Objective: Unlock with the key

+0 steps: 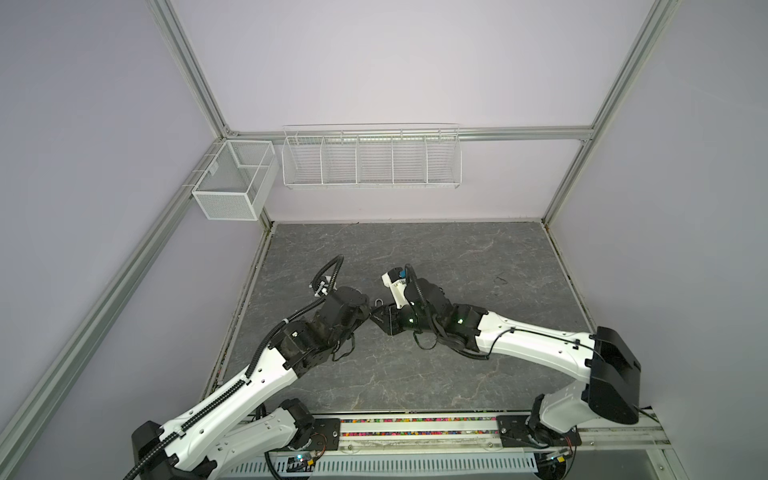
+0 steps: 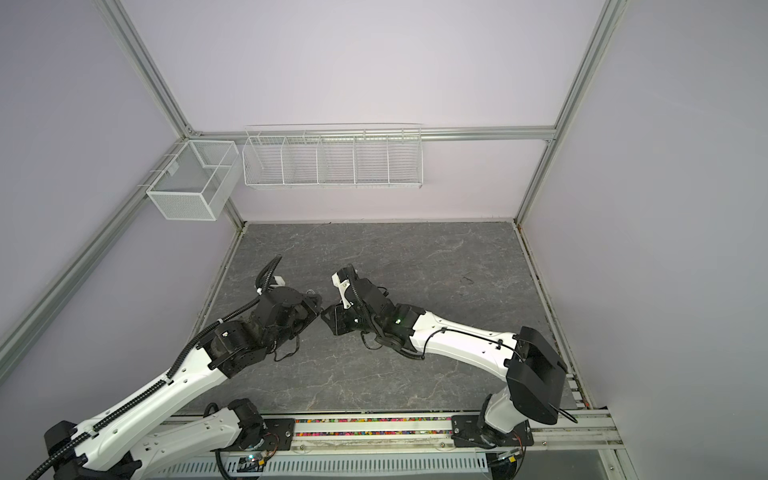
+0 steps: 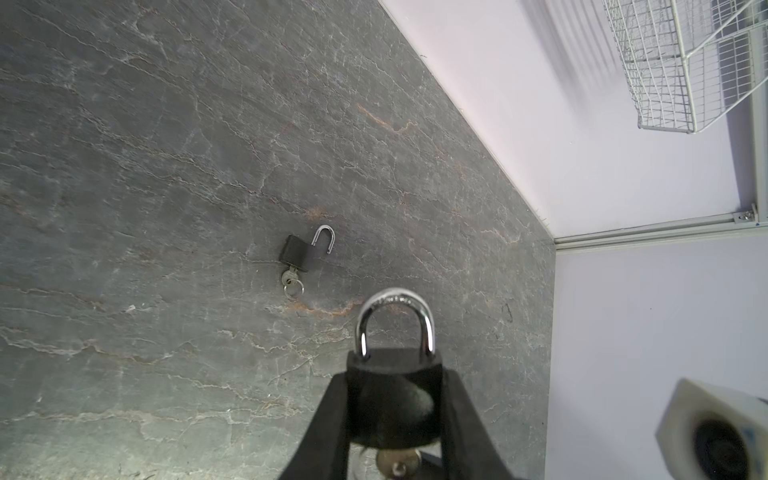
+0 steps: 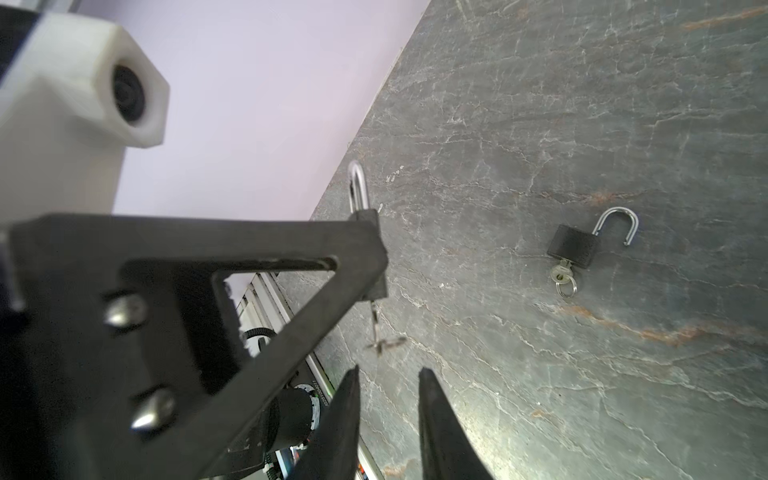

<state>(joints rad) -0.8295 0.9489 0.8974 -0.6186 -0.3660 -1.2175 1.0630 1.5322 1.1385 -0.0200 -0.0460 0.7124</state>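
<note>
White-and-black arms both reach inward over grey stone-look desk (image 1: pixel 415 374), wrists bent, tools almost tip to tip mid-desk. Left tool (image 3: pixel 395 395) clenched on black padlock (image 3: pixel 392 370): steel shackle seated, key (image 3: pixel 397 463) in its base. Right tool (image 4: pixel 387 374) closing, jaws still apart, just short of that key. Padlocks: two (keys likewise). Well apart on desk lies second padlock (image 4: pixel 571 246), shackle swung open, ringed key (image 4: pixel 561 276) inserted.
</note>
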